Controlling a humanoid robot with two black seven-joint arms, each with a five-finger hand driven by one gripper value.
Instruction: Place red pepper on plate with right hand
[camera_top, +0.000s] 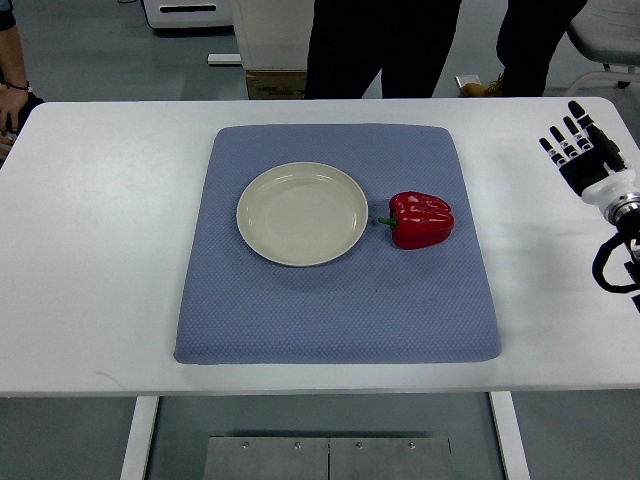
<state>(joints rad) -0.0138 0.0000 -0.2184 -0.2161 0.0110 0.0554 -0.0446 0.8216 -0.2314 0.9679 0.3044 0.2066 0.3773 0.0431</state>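
I see a mat (330, 300) lying in the middle of the counter (100, 250). On the mat sits a plate (302, 213), left of centre, with a pepper (421, 219) just beside it on the right, its stem pointing toward the plate, not touching. My right robot hand (578, 145) is over the counter's far right corner, well apart from the mat. Two people stand beyond the far edge.

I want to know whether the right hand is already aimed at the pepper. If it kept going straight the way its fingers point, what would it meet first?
Not the red pepper. The right hand points its open fingers up-left toward the table's far edge; that line looks free of objects, though its height is unclear.
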